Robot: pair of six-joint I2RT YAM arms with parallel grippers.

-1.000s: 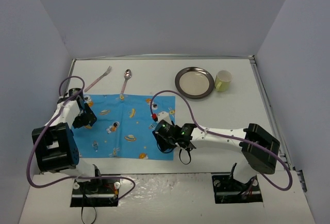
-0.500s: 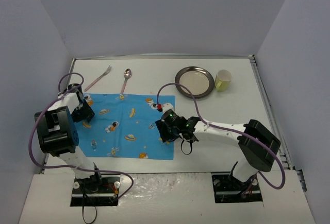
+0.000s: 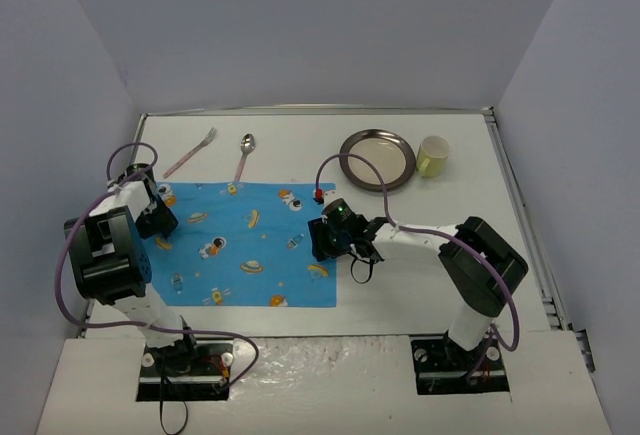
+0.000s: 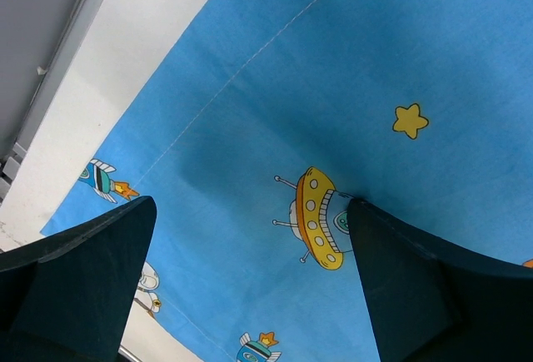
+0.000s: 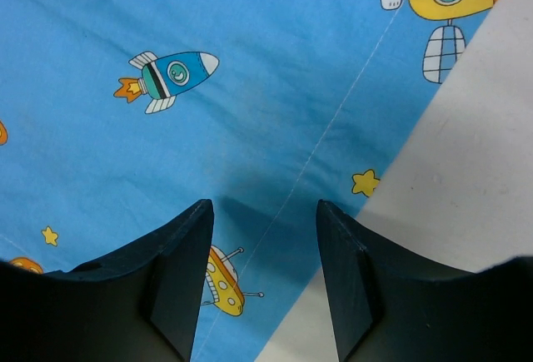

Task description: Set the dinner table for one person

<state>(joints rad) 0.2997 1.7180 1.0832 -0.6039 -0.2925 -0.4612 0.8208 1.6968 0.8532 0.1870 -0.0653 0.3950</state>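
White dinner table [image 3: 300, 135], grey walls [image 3: 300, 35]. Blue cartoon mat [image 3: 240, 245]; fork [image 3: 192, 152], spoon [image 3: 244, 155], plate [image 3: 377, 158], cup [image 3: 432, 156] behind. Left gripper [image 4: 250, 212], right gripper [image 5: 265, 208] both gape over it, empty.

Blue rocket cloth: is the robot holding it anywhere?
Nothing is held. The blue cartoon-printed cloth mat lies flat; the left fingers and the right fingers stand apart above its left and right edges.

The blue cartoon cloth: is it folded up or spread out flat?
Spread flat. The blue cloth lies as one open rectangle on the white table; both wrist views show a single smooth layer.
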